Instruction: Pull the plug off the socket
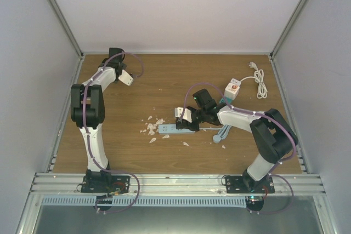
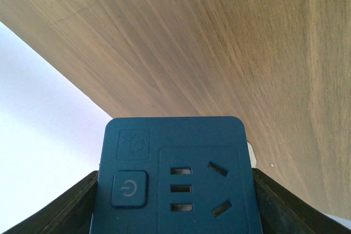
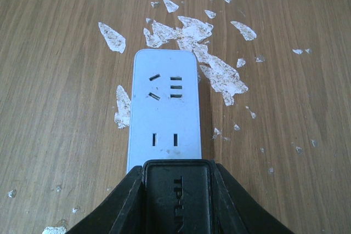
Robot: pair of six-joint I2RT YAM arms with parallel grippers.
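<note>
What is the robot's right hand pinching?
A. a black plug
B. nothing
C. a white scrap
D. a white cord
A: the right gripper is shut on the black plug, which sits at the near end of the white strip.

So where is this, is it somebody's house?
Not a house, more likely a robot testing booth. The left arm and right arm are bolted to a metal rail beside a wooden table, plain white walls box it in, and a power strip lies out to practise on.
</note>
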